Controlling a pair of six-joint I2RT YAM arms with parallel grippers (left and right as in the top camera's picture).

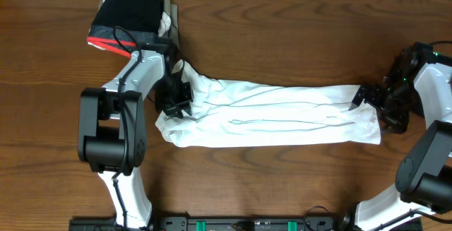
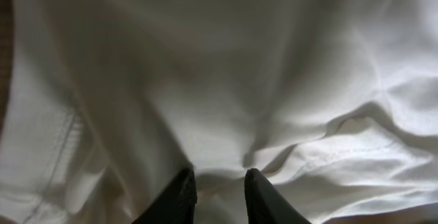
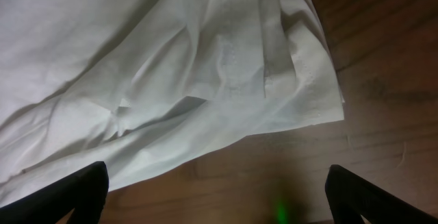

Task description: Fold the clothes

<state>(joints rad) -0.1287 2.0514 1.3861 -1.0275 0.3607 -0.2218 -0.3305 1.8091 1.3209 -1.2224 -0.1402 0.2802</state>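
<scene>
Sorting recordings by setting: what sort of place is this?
Likely a robotics lab bench: a left arm and right arm mounted at a wooden table, with a white shirt laid out between them.

Robotics lab bench, wood-grain desk (image 1: 282, 47), left arm (image 1: 113, 139) and right arm (image 1: 431, 167) based at its near edge, cabled rail (image 1: 233, 224) between.

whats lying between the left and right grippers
The white shirt, folded into a long band, fills the stretch from the left gripper to the right gripper; the overhead view shows it.
</scene>
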